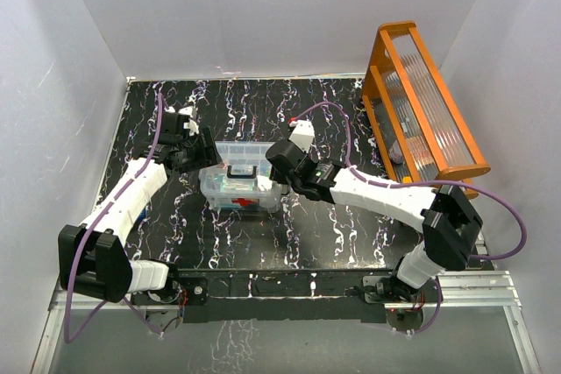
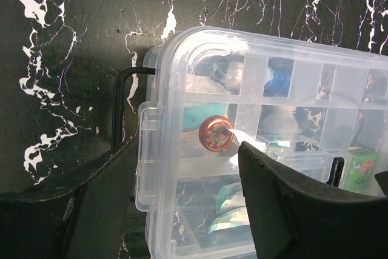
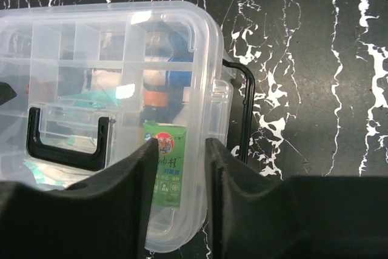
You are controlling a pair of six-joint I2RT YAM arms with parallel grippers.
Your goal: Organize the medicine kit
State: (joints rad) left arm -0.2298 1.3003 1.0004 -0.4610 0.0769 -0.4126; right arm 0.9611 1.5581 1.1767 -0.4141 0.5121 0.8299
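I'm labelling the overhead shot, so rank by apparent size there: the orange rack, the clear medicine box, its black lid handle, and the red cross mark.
1. orange rack, though it stands taller, nearer the camera.
2. clear medicine box.
3. black lid handle and red cross mark: both tiny and about alike, so unranked.

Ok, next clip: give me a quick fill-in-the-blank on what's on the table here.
1. The handle on the clear lid is coloured ___.
2. The cross on the front of the box is coloured ___.
3. The tall rack at the far right has a frame coloured ___.
4. The box sits ___ the left end effector and the right end effector.

Missing words: black; red; orange; between.
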